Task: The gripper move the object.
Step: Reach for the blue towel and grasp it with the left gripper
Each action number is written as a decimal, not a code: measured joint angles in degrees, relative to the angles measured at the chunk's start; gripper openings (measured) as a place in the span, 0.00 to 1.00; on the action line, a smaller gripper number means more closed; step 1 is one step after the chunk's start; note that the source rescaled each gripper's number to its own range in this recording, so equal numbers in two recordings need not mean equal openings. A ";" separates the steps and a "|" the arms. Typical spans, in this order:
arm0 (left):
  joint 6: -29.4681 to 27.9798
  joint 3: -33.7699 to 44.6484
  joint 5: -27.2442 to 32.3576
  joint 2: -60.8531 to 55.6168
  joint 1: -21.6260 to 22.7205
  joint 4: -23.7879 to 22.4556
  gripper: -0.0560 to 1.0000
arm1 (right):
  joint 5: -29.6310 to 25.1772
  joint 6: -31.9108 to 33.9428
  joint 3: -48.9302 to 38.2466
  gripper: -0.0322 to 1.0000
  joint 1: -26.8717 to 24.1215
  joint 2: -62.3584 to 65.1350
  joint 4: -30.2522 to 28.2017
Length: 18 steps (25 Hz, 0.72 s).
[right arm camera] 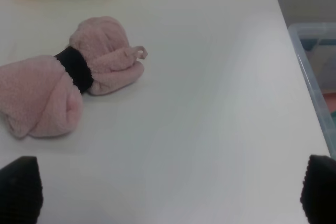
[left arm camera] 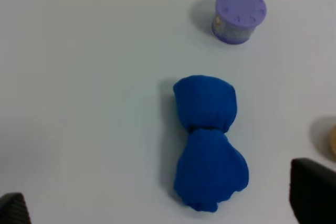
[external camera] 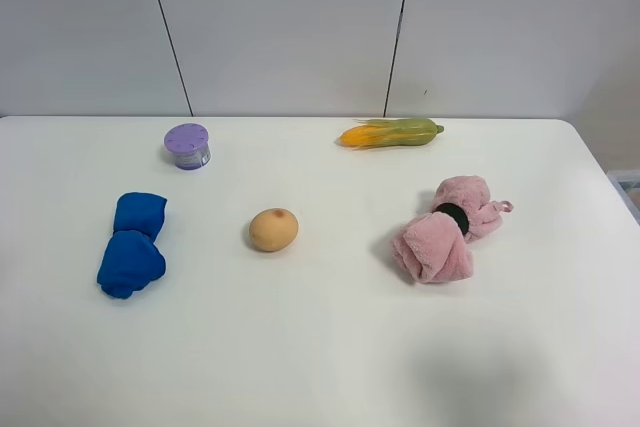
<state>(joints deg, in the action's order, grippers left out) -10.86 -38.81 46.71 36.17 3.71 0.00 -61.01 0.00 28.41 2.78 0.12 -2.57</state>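
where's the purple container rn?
In the exterior high view the purple container sits back-left on the table, behind the blue towel and well left of the corn.

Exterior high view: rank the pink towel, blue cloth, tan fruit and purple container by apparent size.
1. pink towel
2. blue cloth
3. tan fruit and purple container: too alike to rank.

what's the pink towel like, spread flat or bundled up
Bundled up: the pink towel is rolled into a lump and cinched at its middle by a black band.
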 joint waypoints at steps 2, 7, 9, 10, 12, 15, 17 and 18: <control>-1.05 0.00 -3.00 5.61 0.00 1.24 1.00 | 0.00 0.00 0.00 1.00 0.00 0.00 0.00; -1.63 0.00 -9.13 17.76 0.00 3.01 1.00 | 0.00 0.00 0.00 1.00 0.00 0.00 0.00; -1.63 0.00 -11.55 22.46 0.00 3.01 1.00 | 0.00 0.00 0.00 1.00 0.00 0.00 0.00; -1.63 0.00 -12.82 24.31 0.00 3.08 1.00 | 0.00 0.00 0.00 1.00 0.00 0.00 0.00; -1.57 0.00 -14.93 28.51 0.00 3.14 1.00 | 0.00 0.00 0.00 1.00 0.00 0.00 0.00; -1.23 -0.03 -17.37 33.45 -1.06 2.94 1.00 | 0.00 0.00 0.00 1.00 0.00 0.00 0.00; -0.10 -0.03 -19.46 36.21 -3.15 2.92 1.00 | 0.00 0.00 0.00 1.00 0.00 0.00 0.00; 0.54 -0.03 -20.38 37.73 -4.52 2.92 1.00 | 0.00 0.00 0.00 1.00 0.00 0.00 0.00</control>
<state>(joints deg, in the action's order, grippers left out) -10.31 -38.84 26.33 73.90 -0.81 2.92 -61.01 0.00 28.41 2.78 0.12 -2.57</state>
